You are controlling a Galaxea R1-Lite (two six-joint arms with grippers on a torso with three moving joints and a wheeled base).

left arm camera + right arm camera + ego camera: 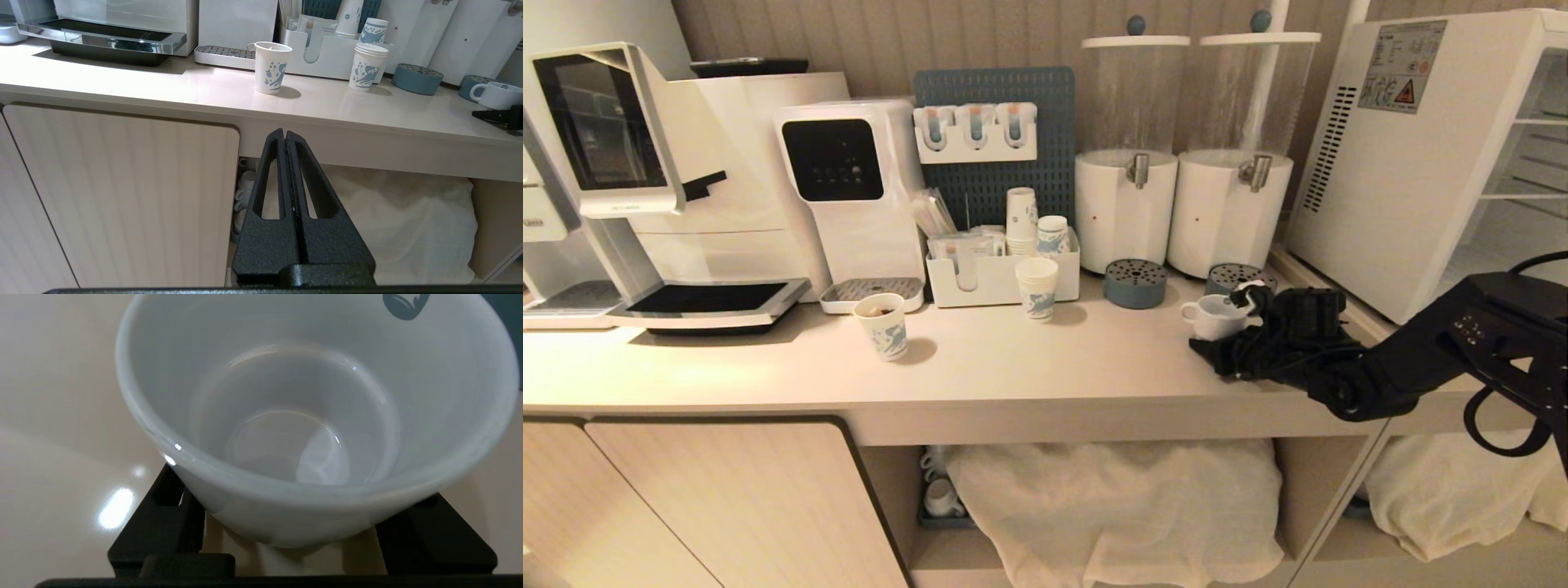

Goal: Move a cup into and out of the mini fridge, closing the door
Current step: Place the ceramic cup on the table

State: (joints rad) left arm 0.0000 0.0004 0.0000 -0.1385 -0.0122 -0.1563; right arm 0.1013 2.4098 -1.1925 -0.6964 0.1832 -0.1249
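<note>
Right gripper (302,539): black fingers (163,522) straddling the cup (310,428), one either side of its body; whether they press yet cannot be told. Cup: white ceramic, empty, upright on the counter (1013,359), handle (1188,311) on the side away from the gripper. Judged stiff, glazed and slippery, breakable, moderately heavy; best taken low across the body, squarely. Fridge (1413,155): beyond the gripper, shelves exposed. Left gripper (286,141): clenched, empty, parked below counter level.

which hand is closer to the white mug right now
Right. The right hand is at the mug, a finger on either side of it on the counter. The left hand hangs shut below the counter edge, far off.
</note>
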